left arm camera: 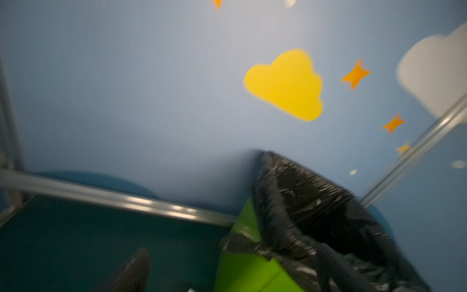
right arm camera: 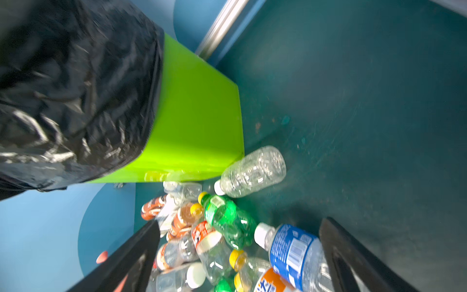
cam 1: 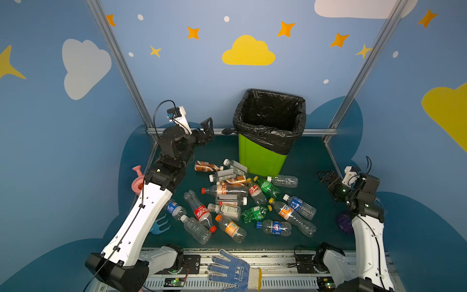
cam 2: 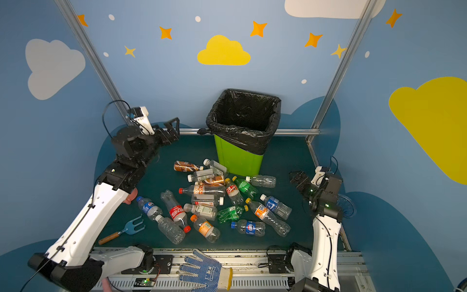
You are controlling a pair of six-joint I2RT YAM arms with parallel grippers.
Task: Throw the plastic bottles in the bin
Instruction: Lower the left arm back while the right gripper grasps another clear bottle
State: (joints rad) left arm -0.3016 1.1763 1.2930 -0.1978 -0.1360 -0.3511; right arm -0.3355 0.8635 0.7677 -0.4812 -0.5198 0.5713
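The small clear and green plastic bottles [cam 1: 228, 190] lie heaped on the dark teal tabletop [cam 1: 316, 161], just in front of the tall bright green plastic bin [cam 1: 260, 160] with its black bag liner. A blue-labelled bottle [cam 1: 277, 226] bears the Pepsi globe, and a red-labelled bottle [cam 1: 201, 211] carries white Chinese script. The left gripper [cam 1: 207, 131] hangs left of the bin's rim, fingers spread and empty. The right gripper [cam 1: 326, 177], likewise spread and empty, hovers right of the heap. A blue-dotted work glove [cam 1: 232, 271] lies on the front rail.
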